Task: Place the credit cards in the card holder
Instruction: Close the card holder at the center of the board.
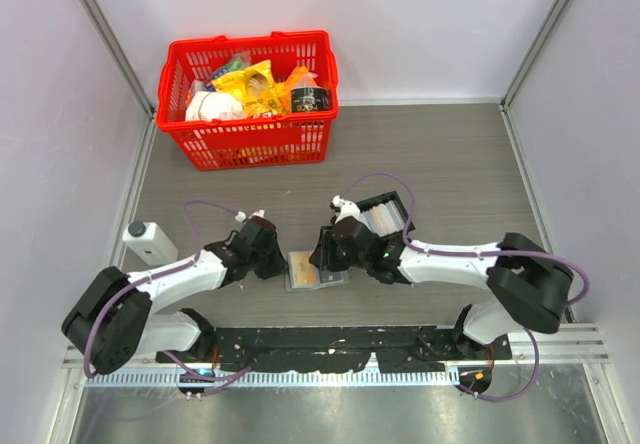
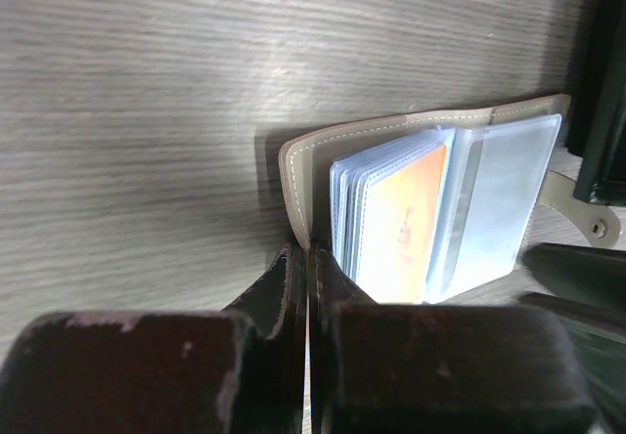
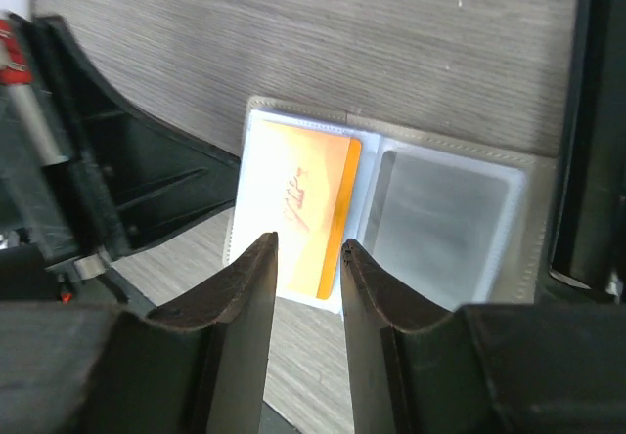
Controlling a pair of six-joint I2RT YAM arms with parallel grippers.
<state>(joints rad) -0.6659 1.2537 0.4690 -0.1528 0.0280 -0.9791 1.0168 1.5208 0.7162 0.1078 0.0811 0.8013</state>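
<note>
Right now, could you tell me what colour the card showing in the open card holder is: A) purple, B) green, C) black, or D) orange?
D: the card sitting in a clear pocket of the card holder is plainly orange in both wrist views.

No legible text, just a red scrawl on the orange card (image 3: 298, 209)

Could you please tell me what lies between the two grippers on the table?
The open card holder, orange card inside, lies between left gripper and right gripper, in the top view.
</note>
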